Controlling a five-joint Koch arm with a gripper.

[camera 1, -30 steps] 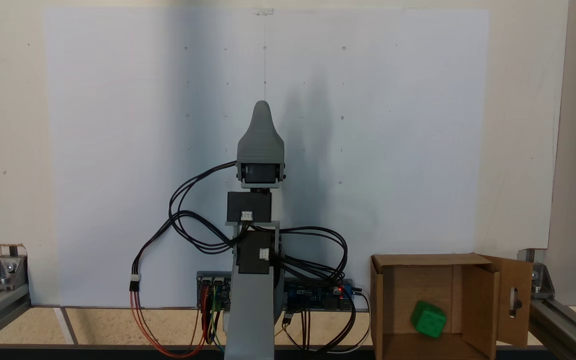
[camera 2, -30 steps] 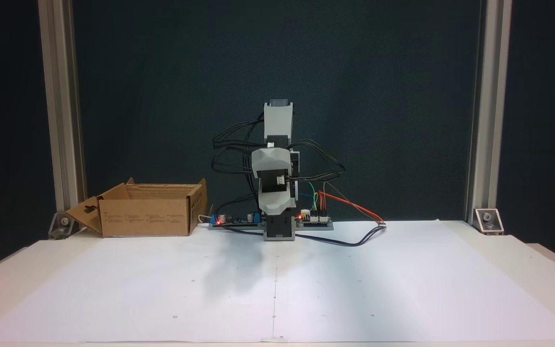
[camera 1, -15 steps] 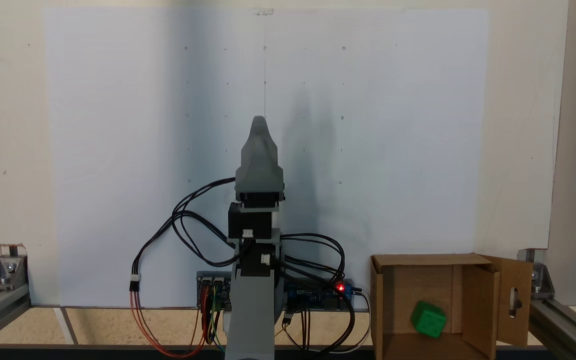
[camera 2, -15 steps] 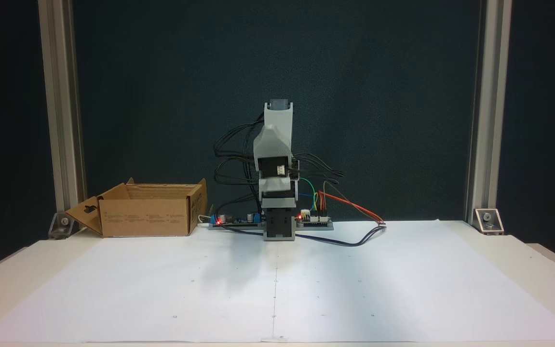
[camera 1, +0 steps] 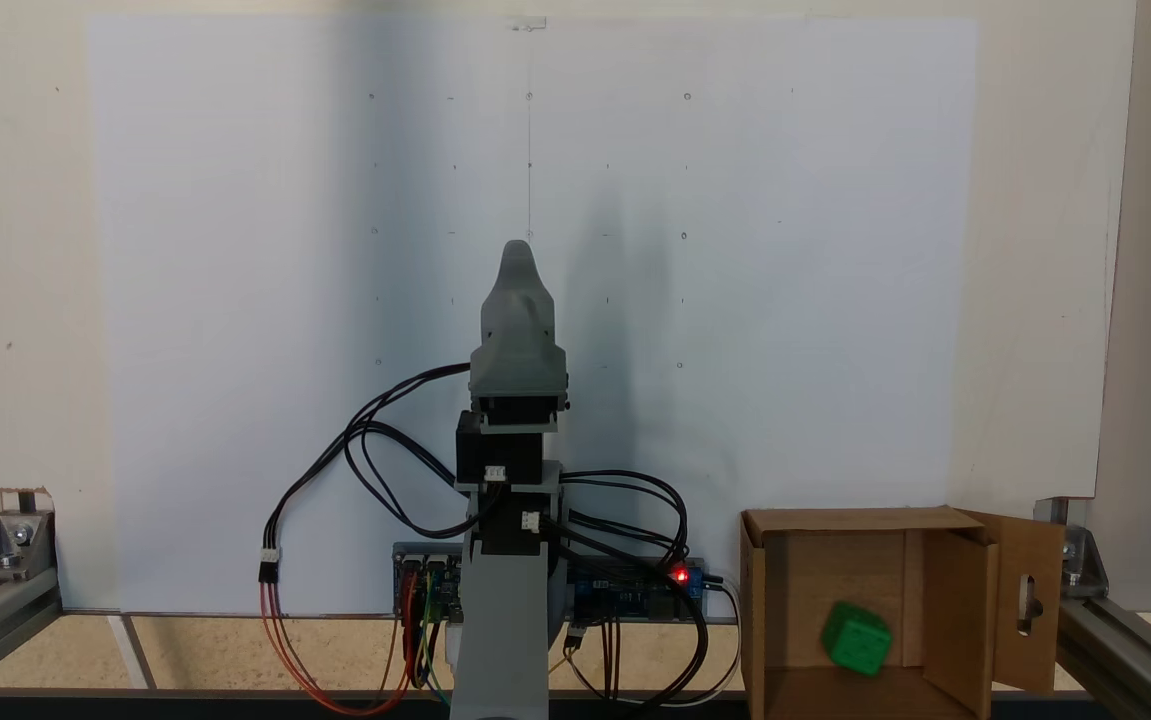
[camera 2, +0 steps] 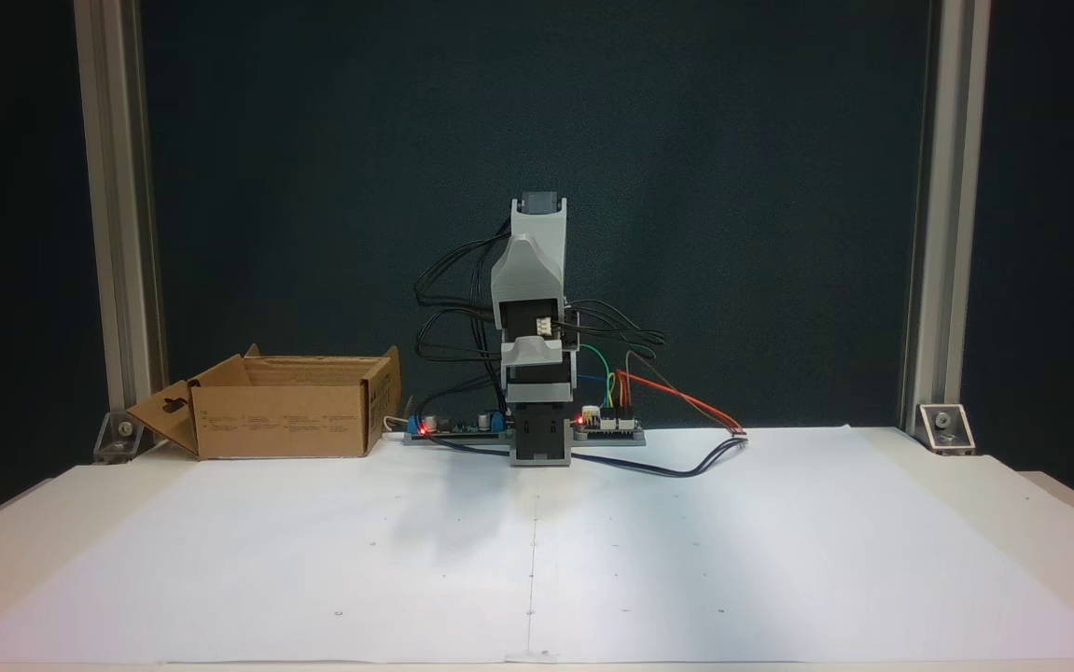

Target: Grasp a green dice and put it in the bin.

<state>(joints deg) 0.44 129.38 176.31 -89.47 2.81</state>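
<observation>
The green dice lies inside the bin at the table's far left corner, while the folded arm's fingers overlap, state unclear.

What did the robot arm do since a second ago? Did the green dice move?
The arm folded back toward its base: the gripper pulled in down the picture, and in the front fixed view it tucked in upright. Nothing was grabbed or dropped. The green dice stayed put inside the bin.
</observation>
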